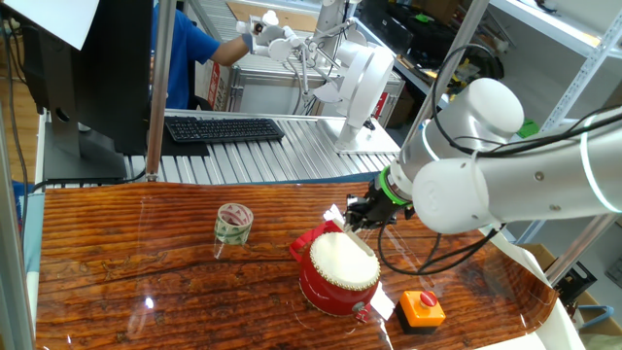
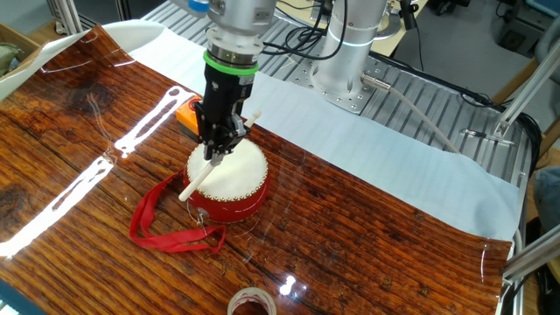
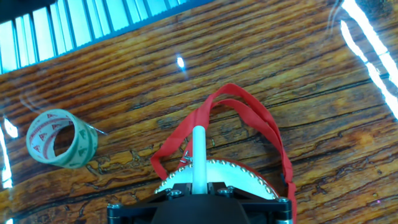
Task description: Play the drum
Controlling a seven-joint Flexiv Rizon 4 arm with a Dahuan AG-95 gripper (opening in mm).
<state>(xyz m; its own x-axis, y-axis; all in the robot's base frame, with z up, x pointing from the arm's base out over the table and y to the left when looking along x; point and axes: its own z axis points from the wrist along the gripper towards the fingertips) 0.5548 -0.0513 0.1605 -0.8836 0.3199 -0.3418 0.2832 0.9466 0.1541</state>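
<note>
Claw point(image 2: 220, 147) gripping white stick point(image 2: 198, 179), drum point(image 2: 229, 179) skin partly hidden

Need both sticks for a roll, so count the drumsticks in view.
1. The white drumstick is clamped in the claw, angled across the drum skin. A second could be hidden, though none shows.

From the hand view, the gripper point(image 3: 199, 190) body covers most of the drum point(image 3: 242, 171) beneath it, and the bottom edge cuts both off. The white stick's point(image 3: 199, 158) held end disappears between the fingers. Beyond the hand, the tape roll point(image 2: 252, 303) is clipped by the lower edge of the other fixed view.
</note>
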